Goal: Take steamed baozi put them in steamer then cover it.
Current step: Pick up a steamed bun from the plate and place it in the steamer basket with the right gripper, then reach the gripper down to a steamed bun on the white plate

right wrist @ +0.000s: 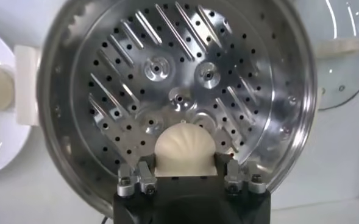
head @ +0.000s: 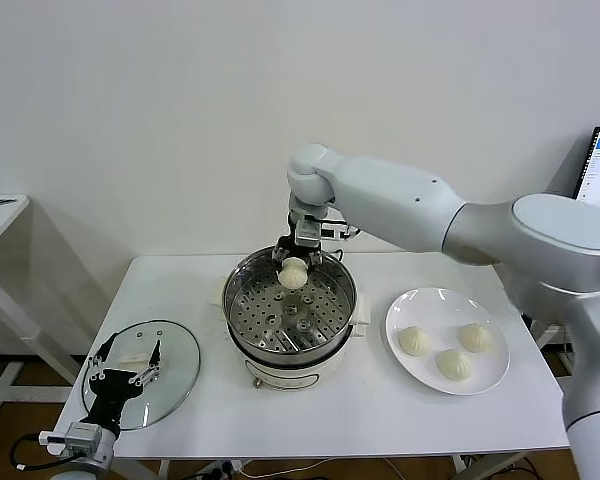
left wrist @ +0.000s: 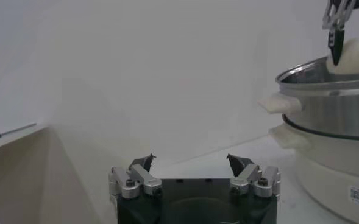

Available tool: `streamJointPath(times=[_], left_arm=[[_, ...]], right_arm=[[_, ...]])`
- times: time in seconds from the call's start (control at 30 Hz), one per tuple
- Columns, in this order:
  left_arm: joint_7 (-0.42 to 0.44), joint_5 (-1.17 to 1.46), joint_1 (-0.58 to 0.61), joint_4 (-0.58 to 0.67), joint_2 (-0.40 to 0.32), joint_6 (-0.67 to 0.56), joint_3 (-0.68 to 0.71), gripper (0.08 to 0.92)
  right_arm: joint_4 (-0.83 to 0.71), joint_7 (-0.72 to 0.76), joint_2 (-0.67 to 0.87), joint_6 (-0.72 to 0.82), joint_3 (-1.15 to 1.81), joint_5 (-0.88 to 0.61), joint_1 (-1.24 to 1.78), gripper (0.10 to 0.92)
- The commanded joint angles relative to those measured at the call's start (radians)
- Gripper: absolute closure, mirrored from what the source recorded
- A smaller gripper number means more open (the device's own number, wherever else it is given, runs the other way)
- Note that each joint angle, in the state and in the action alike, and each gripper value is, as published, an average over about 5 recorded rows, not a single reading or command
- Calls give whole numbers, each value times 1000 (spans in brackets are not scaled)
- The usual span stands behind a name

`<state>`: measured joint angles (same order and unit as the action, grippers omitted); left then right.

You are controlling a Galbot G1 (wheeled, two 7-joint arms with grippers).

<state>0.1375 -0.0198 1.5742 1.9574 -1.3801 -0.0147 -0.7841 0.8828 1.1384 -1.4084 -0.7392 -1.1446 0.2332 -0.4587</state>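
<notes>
Waiting spread wide at lower left, my left claw (head: 126, 366) hovers over the lid (head: 170, 350) for covering later. At centre, my right claw (head: 297, 262) pinches one bun (head: 293, 273) above the steamer (head: 290, 315); three buns (head: 445, 350) sit on the plate (head: 490, 378), right.

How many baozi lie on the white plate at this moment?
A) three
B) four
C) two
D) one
A: the head view shows three baozi on the white plate; a fourth bun is held by the right gripper over the steamer.
</notes>
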Motion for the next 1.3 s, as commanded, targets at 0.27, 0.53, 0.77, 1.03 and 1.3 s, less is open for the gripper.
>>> streamJointPath(times=[0.27, 0.53, 0.77, 1.03, 1.3], left_arm=[[2, 0, 1, -2, -2, -3, -1, 177], [2, 0, 8, 0, -4, -5, -5, 177], [0, -2, 22, 12, -5, -6, 0, 177], [-6, -11, 34, 39, -7, -8, 16, 177], [-9, -21, 49, 62, -11, -11, 24, 177]], right_arm=[[-142, -17, -61, -14, 73, 93, 80, 372], [-83, -12, -33, 11, 68, 18, 40, 223], [197, 56, 196, 195, -76, -320, -222, 203], [457, 131, 580, 583, -220, -554, -378, 203], [498, 110, 824, 920, -84, -494, -90, 203]])
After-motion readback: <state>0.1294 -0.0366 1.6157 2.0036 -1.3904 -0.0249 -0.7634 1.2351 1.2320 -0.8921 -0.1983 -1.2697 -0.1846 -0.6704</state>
